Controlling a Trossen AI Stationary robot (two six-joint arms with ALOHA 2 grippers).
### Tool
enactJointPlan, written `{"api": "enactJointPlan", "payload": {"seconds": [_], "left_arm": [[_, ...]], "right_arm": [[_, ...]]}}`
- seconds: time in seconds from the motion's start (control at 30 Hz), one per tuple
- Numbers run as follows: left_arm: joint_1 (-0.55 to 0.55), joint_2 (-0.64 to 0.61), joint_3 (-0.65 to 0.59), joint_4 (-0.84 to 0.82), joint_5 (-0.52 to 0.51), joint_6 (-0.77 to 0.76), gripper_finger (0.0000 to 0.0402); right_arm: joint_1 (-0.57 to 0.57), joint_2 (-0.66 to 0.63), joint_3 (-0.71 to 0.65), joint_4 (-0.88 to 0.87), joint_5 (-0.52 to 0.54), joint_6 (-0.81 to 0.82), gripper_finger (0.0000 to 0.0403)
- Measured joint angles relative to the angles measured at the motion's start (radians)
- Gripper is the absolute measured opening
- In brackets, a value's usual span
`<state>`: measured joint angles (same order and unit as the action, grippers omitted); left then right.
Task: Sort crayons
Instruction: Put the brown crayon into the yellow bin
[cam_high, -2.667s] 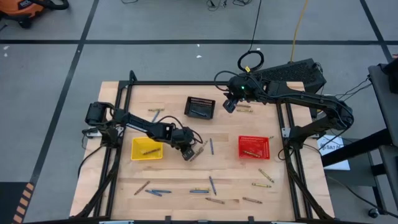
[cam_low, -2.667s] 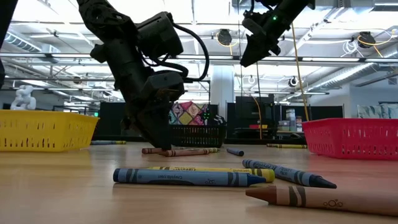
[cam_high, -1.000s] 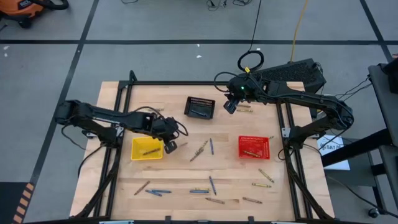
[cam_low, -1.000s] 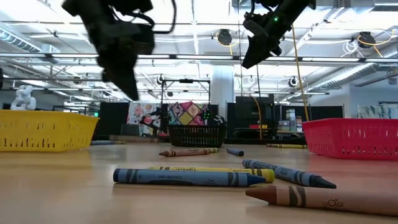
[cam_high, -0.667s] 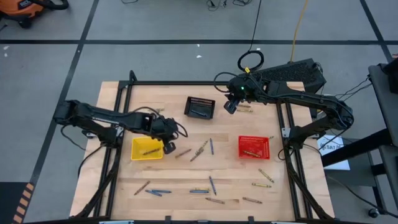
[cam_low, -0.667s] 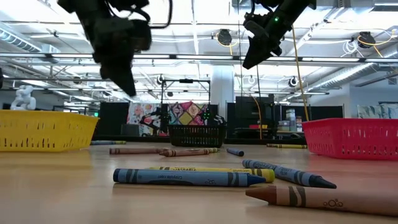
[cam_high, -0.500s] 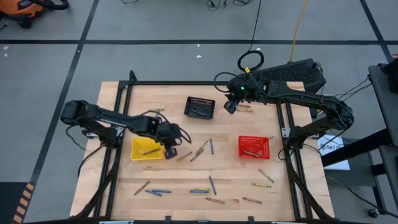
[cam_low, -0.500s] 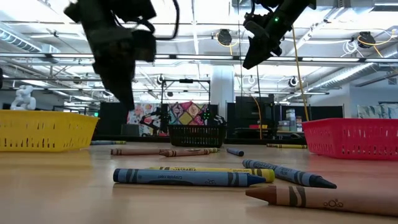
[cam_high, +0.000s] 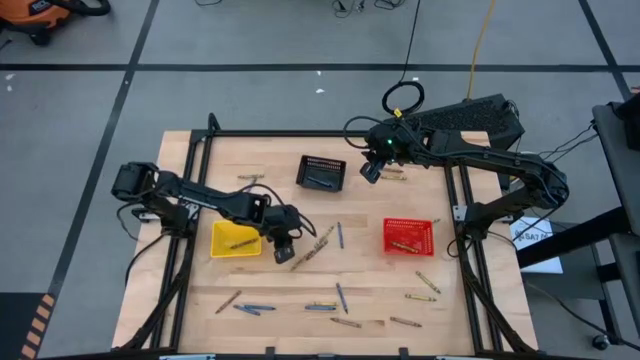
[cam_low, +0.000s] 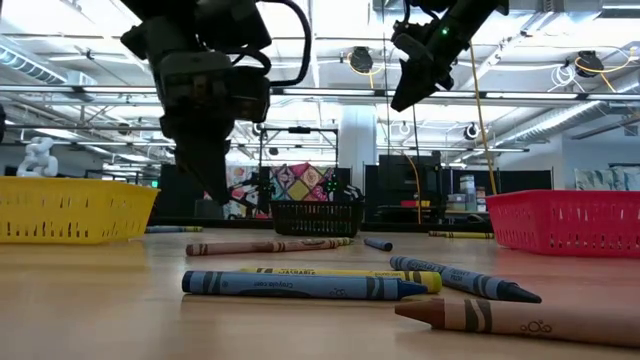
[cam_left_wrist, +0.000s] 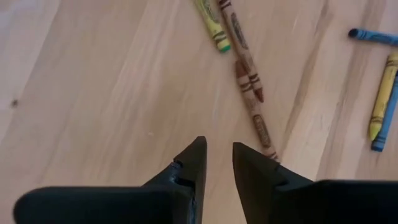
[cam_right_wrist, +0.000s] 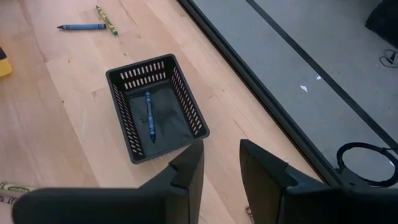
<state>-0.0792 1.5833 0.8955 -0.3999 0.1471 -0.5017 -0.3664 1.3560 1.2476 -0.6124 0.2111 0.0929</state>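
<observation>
Crayons lie scattered on the wooden table: two brown ones (cam_high: 310, 250) end to end near the middle, also in the left wrist view (cam_left_wrist: 250, 87), an olive-yellow one (cam_left_wrist: 211, 25) beside them, a blue one (cam_high: 339, 235), and several near the front edge (cam_high: 320, 306). My left gripper (cam_high: 283, 253) hangs open and empty just above the table, right of the yellow basket (cam_high: 222, 230) and beside the brown crayons; it also shows in its wrist view (cam_left_wrist: 217, 152). My right gripper (cam_high: 368, 172) waits open, high up, right of the black basket (cam_high: 322, 160), which holds a blue crayon (cam_right_wrist: 149, 115).
A red basket (cam_high: 408, 224) with a crayon stands right of centre. The yellow basket holds a crayon (cam_high: 240, 243). More crayons lie at the far edge (cam_high: 250, 178) (cam_high: 392, 172) and near right (cam_high: 428, 282). Dark frame rails run along the table's sides.
My left gripper has gone from the yellow basket's right side toward the table's near right and come lower. A brown crayon that was not on the table a second ago now lies right of the yellow basket, end to end with the other brown one.
</observation>
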Motion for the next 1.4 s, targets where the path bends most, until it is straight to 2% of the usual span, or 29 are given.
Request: {"api": "enactJointPlan", "payload": {"seconds": [0.27, 0.57, 0.83, 1.0, 1.2, 1.4], "left_arm": [[0.004, 0.000, 0.000, 0.057, 0.003, 0.041, 0.0084], [0.021, 0.000, 0.009, 0.046, 0.005, 0.043, 0.0084], [0.015, 0.006, 0.019, 0.047, 0.004, -0.013, 0.0084], [-0.039, 0.014, 0.057, 0.048, -0.037, -0.043, 0.0084], [-0.126, 0.013, 0.079, 0.048, -0.160, -0.143, 0.0084], [-0.174, 0.059, 0.079, 0.046, -0.179, -0.198, 0.0084]], "right_arm": [[0.000, 0.000, 0.000, 0.001, 0.001, 0.000, 0.0091], [0.000, 0.000, 0.000, 0.047, 0.002, 0.029, 0.0091], [0.000, 0.000, 0.000, 0.031, 0.001, 0.037, 0.0091], [-0.001, 0.000, 0.000, 0.009, 0.002, 0.054, 0.0091], [-0.001, 0.000, 0.000, -0.065, 0.001, 0.053, 0.0091], [-0.001, 0.000, 0.000, -0.117, 0.001, 0.053, 0.0091]]}}
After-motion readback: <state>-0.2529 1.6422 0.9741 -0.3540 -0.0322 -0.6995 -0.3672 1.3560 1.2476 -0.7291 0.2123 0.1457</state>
